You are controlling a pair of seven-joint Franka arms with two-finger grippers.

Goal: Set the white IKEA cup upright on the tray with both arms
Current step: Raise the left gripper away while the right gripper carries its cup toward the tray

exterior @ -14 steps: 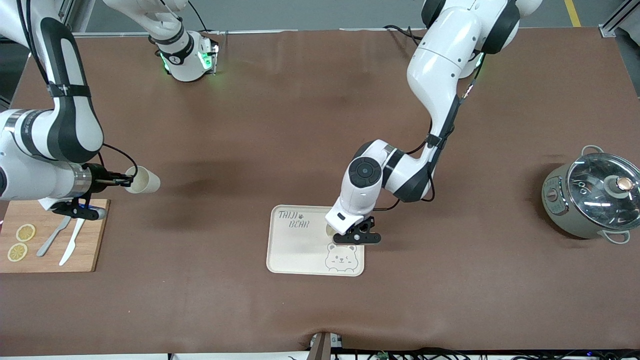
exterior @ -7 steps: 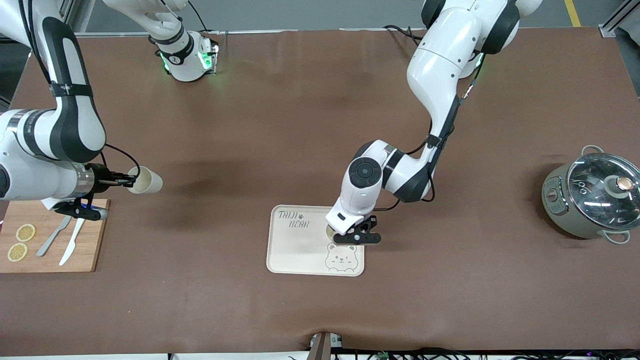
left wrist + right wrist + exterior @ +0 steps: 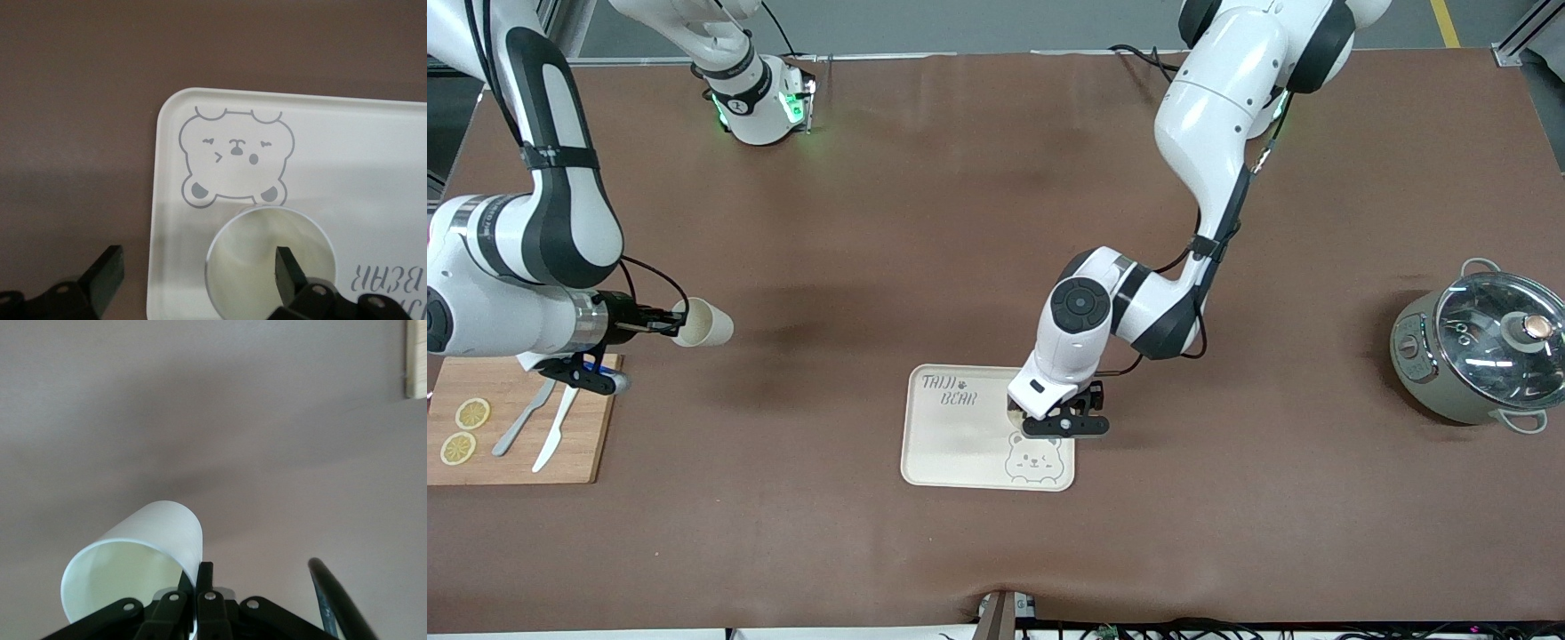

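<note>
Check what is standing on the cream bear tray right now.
One white cup stands upright on the cream rectangular bear tray, beside the bear drawing. The left pincer is open, one finger inside the cup's rim. In the front view, the wrist covers most of the cup.

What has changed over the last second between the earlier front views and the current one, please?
The right gripper, shut on a white cup held on its side, carried it a little toward the tray. The left gripper, fingers open around the second cup standing on the tray, rose slightly. Tray, cutting board and pot stayed put.
</note>
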